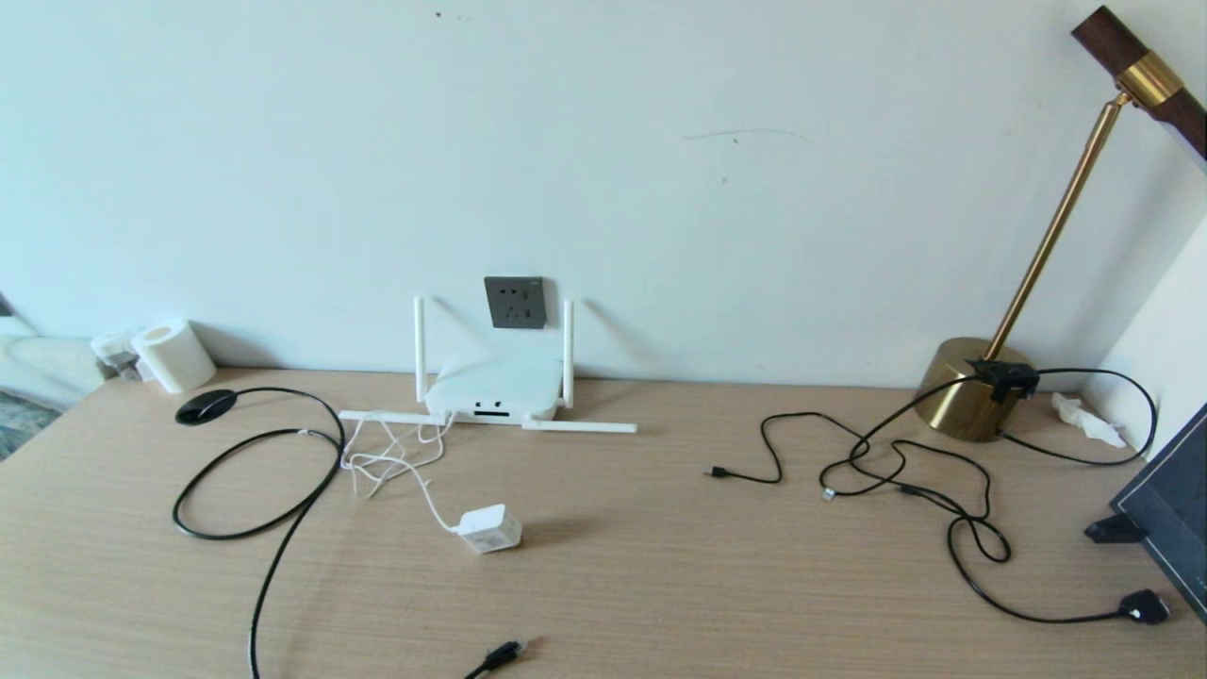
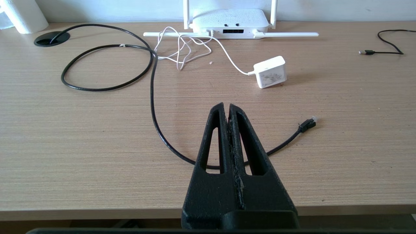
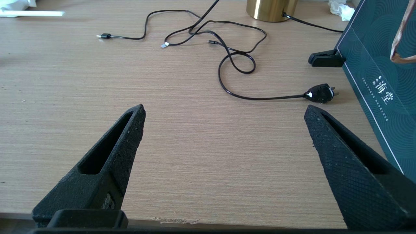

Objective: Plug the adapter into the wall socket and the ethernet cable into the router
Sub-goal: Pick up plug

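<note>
Near frame centre, the adapter (image 1: 489,528) is left unplugged below the wall socket (image 1: 515,302); left gripper (image 2: 227,109) is pressed closed, right gripper (image 3: 224,112) spread wide, presumably for grasping.

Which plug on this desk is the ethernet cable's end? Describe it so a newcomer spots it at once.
Start at the white router below the wall socket. Come toward the desk's near edge, past the white adapter, to a small black plug. Unlike the thin cables near the brass lamp, it has a clear tip and thick black cable.
</note>
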You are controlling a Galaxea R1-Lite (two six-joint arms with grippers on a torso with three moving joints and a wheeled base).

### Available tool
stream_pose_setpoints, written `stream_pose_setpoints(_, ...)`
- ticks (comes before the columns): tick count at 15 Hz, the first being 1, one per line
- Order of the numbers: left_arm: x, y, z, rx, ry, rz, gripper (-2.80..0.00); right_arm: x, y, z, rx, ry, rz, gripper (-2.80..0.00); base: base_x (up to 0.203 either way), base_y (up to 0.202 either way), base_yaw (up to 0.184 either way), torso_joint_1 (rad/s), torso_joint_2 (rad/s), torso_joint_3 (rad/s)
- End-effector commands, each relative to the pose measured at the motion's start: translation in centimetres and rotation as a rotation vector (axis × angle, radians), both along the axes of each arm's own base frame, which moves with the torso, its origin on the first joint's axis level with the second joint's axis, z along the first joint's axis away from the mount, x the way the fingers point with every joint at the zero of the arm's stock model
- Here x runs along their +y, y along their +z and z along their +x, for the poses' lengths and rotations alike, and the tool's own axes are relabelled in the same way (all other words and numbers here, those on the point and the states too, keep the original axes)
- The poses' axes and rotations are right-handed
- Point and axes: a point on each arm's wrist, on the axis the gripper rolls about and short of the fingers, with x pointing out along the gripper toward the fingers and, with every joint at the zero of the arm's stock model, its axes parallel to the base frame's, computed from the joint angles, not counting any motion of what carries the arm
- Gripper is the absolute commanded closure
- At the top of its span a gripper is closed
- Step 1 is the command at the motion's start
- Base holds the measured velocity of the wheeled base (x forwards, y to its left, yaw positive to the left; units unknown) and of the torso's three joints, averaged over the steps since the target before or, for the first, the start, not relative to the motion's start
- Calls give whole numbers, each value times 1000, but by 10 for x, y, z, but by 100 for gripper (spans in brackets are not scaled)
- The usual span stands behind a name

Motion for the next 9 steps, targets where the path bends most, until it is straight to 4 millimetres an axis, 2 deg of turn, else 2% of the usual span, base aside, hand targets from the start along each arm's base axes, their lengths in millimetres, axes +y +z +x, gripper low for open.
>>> stream_pose_setpoints(1, 0, 0, 0, 2, 2, -1, 0, 0, 0, 0, 2, 0, 2, -280, 0, 0, 0, 0, 0, 0)
stream_pose_setpoints(6, 0, 4, -1, -19, -11, 59, 0, 0, 0, 0, 2, 1, 9, -280, 0, 0, 0, 0, 0, 0)
stream_pose_setpoints(8, -2, 40, -5, -85, -83, 109, 0, 0, 0, 0, 2, 0, 13, -280, 0, 0, 0, 0, 0, 0)
stream_pose_setpoints(9, -3, 59, -1, -73, -134, 126, 0, 0, 0, 0, 2, 2, 14, -280, 0, 0, 0, 0, 0, 0)
